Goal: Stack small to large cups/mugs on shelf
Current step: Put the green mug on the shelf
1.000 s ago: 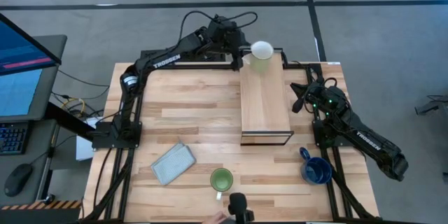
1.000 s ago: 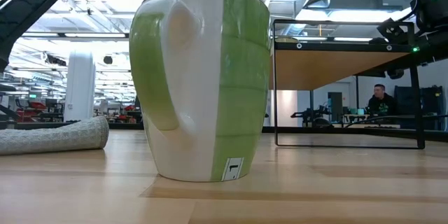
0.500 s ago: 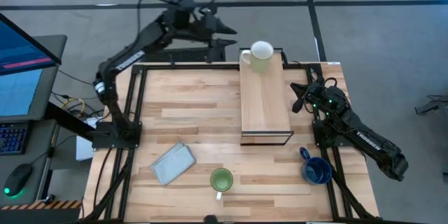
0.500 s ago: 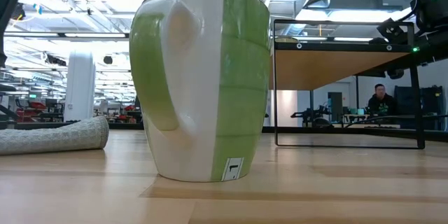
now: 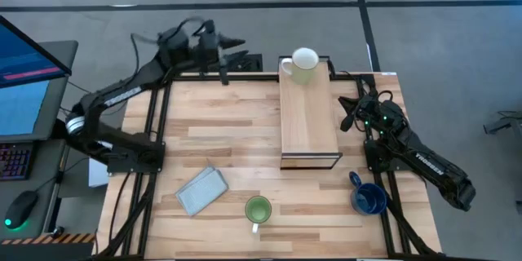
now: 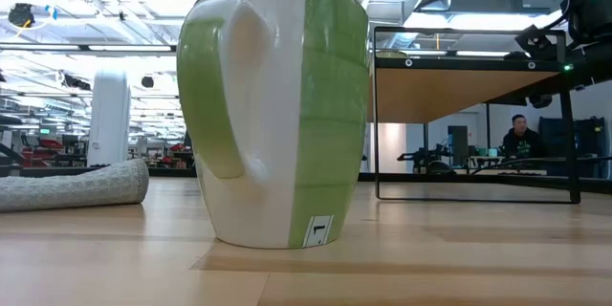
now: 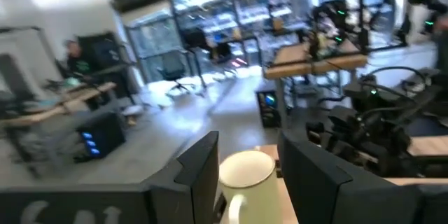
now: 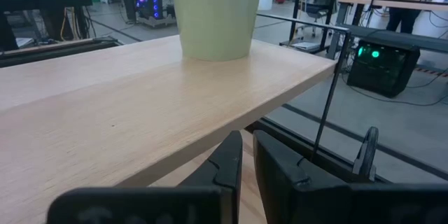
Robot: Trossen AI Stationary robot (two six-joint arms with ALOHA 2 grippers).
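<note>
The white mug (image 5: 304,61) stands upright on the far end of the light-wood shelf (image 5: 310,126); it also shows in the right wrist view (image 8: 213,14) and the left wrist view (image 7: 245,178). The light green mug (image 5: 258,210) stands on the table near the front edge and fills the low view (image 6: 277,115). The dark blue mug (image 5: 368,198) stands at the front right. My left gripper (image 5: 242,51) is open and empty, left of the white mug at the table's far edge. My right gripper (image 5: 349,116) is slightly open and empty beside the shelf's right side.
A folded grey-blue cloth (image 5: 201,189) lies at the front left, also in the low view (image 6: 76,186). The shelf's open end (image 6: 469,105) faces the table's near edge. A person (image 6: 521,139) sits in the room behind.
My left gripper has drawn away from the white mug, going up and toward the table's left edge along the far edge. The white mug has stayed upright on the shelf's far end.
</note>
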